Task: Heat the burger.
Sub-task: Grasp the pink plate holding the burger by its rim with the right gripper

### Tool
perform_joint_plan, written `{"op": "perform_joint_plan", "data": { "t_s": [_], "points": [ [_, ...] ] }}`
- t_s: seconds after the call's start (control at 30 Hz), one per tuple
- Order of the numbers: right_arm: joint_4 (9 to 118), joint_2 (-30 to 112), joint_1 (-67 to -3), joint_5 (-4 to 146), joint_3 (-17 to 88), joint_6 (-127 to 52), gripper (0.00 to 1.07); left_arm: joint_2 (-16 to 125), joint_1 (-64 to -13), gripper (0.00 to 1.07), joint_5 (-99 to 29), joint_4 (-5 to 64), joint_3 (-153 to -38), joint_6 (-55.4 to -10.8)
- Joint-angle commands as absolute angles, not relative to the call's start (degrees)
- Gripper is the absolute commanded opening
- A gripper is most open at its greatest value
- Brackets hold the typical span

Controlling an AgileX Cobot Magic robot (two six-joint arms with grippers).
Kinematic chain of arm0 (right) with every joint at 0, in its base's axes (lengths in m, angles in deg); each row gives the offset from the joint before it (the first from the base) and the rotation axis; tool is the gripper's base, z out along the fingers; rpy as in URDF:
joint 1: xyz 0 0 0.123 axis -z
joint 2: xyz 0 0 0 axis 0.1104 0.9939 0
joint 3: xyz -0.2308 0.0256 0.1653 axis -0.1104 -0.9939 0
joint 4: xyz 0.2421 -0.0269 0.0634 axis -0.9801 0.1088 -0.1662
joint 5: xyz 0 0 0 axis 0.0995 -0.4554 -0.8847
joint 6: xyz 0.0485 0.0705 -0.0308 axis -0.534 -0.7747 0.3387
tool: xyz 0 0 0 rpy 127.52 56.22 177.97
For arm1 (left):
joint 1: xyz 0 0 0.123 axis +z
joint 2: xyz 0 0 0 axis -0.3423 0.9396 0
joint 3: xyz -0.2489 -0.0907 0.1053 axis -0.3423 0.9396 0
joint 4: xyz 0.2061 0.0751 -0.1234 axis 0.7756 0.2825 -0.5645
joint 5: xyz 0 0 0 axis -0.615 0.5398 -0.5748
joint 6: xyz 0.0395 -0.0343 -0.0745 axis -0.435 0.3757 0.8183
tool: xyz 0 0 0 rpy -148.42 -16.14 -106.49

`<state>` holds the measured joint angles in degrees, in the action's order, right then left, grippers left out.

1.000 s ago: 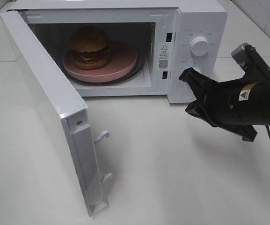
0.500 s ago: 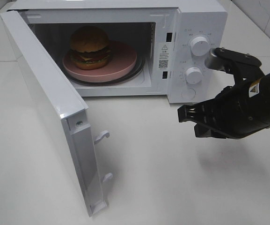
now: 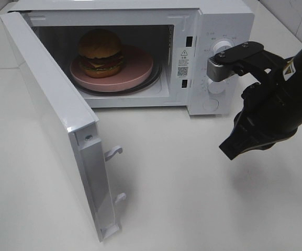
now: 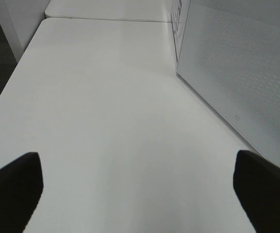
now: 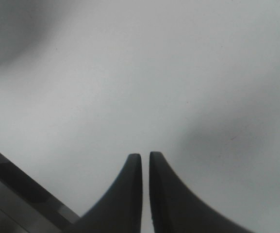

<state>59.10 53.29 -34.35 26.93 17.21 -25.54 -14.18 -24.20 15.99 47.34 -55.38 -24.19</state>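
A: Where's your burger [image 3: 100, 51]?
B: Eleven o'clock, on the pink plate [image 3: 138, 71] inside the microwave [image 3: 229, 21], door [image 3: 51, 115] swung wide.
A: And the tools?
B: Your right gripper [image 3: 230, 151], three o'clock, is pressed together over the white tabletop [image 3: 192, 204]; left gripper [image 4: 137, 167] spread wide.

Black right arm [image 3: 284, 104], silver-grey camera mount [image 3: 216, 69] with screws, yellow label [image 3: 288, 65], tapered dark end effector [image 3: 230, 151]

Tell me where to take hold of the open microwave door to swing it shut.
Probably the door's free end, by the two white latch hooks, farthest from the hinge. Come at its outer face from the left, where the open left gripper sits: the door stands swung wide, with that face turned away from the cavity.
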Motion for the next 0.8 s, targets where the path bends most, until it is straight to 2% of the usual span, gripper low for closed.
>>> {"op": "perform_joint_plan", "data": {
  "t_s": [0.03,0.23,0.37,0.53,0.63,0.67,0.7,0.73,0.77,0.8],
  "points": [
    [62.48,52.66,-34.53,23.66,18.64,-18.37,0.03,-15.04,-24.09,1.00,15.24,47.51,-55.21,-24.02],
    [64.19,52.66,-34.53,23.09,18.98,-3.25,0.04,-15.04,-24.09,1.00,15.24,47.51,-55.21,-24.02],
    [63.79,52.66,-34.53,23.09,18.98,16.92,0.05,-15.04,-24.09,1.00,15.24,47.51,-55.21,-24.02],
    [63.79,52.66,-34.53,22.98,18.98,23.45,0.08,-15.04,-24.09,1.00,15.24,47.51,-55.21,-24.02],
    [64.19,52.66,-34.53,22.98,18.98,23.57,0.17,-15.04,-24.09,1.00,15.24,47.51,-55.21,-24.02],
    [63.79,52.66,-34.53,23.03,18.98,21.56,0.28,-15.04,-24.09,1.00,15.24,47.51,-55.21,-24.02],
    [63.79,52.66,-34.53,23.03,18.98,21.56,0.28,-15.04,-24.09,1.00,15.24,47.51,-55.21,-24.02],
    [63.79,52.66,-34.53,23.09,18.98,20.42,0.36,-15.04,-24.09,1.00,15.24,47.51,-55.21,-24.02],
    [63.79,52.66,-34.53,23.09,18.98,20.42,0.36,-15.04,-24.09,1.00,15.24,47.51,-55.21,-24.02],
    [63.79,52.66,-34.53,23.03,18.98,16.63,0.56,-15.04,-24.09,1.00,15.24,47.51,-55.21,-24.02]
  ]
}}
